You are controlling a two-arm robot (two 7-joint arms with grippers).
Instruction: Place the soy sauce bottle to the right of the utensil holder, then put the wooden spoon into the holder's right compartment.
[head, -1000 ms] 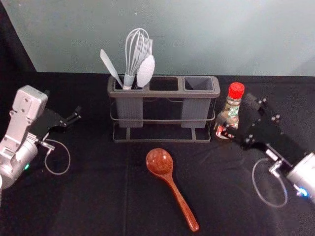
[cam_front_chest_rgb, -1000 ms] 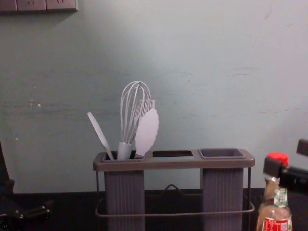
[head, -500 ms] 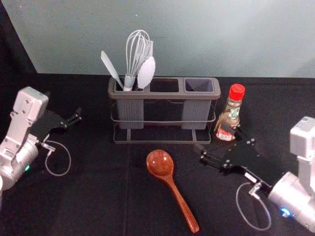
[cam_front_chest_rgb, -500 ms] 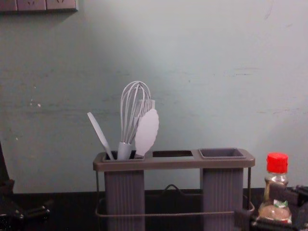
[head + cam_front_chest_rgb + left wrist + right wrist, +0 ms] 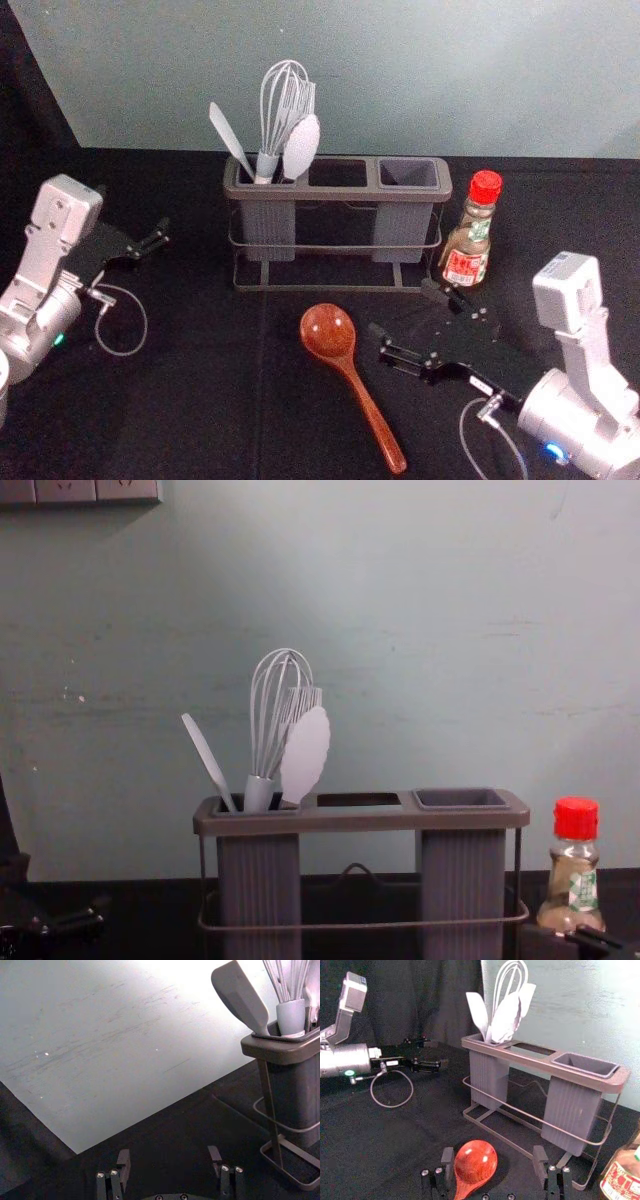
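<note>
I saw smooth, glossy wood on the spoon (image 5: 328, 331), matt, ribbed plastic on the holder (image 5: 403, 232), shiny plastic on the bottle's cap (image 5: 485, 187), and matt, creased cloth (image 5: 190, 400) beneath my smooth metallic right arm (image 5: 560, 415).

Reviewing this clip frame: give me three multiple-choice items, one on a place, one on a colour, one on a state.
1. Where is the wooden spoon?
A) In front of the utensil holder
B) In its right compartment
C) Behind it

2. What colour is the cap of the soy sauce bottle?
A) Green
B) White
C) Red

3. What is the right tool doing?
A) Gripping the spoon
B) Standing open
C) Gripping the bottle

1 A: the head view shows it lying nearer than the rack.
2 C: head and chest views show red.
3 B: its fingertips are apart, nothing between them in the head view.
</note>
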